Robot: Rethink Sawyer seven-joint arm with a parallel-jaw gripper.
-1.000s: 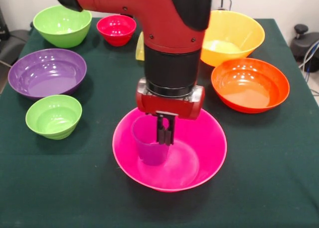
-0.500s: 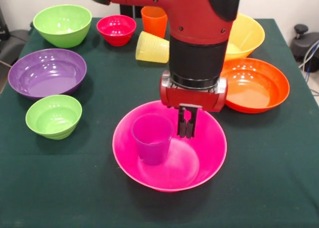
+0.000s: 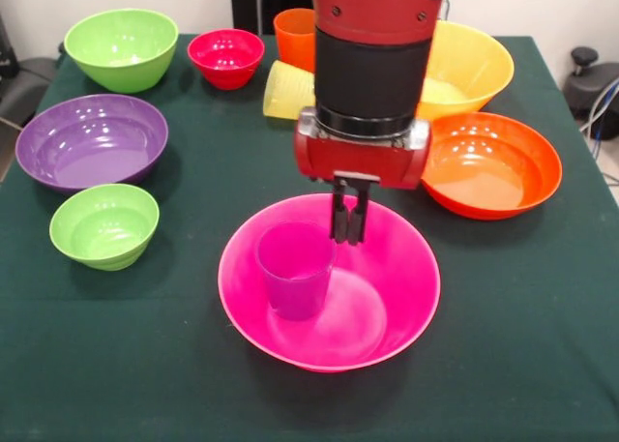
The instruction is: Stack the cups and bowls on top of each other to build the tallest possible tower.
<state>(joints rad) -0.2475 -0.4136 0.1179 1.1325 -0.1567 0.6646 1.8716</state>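
A purple cup (image 3: 295,268) stands upright inside the large pink bowl (image 3: 406,307) at the table's middle. My gripper (image 3: 349,237) hangs just right of the cup, above the bowl's far side. It is apart from the cup, holds nothing, and its fingers are a narrow gap apart. A yellow cup (image 3: 288,91) lies on its side behind the arm, next to an upright orange cup (image 3: 295,36). The yellow-orange bowl (image 3: 474,70) and the orange-red bowl (image 3: 493,166) sit at the right.
On the left are a purple bowl (image 3: 92,142), a small green bowl (image 3: 104,226) and a larger green bowl (image 3: 121,47). A small red bowl (image 3: 225,57) sits at the back. Dark green cloth covers the table.
The gripper let go of the purple cup's rim, swung right, then rose and came back slightly left. The cup stays standing in the pink bowl.
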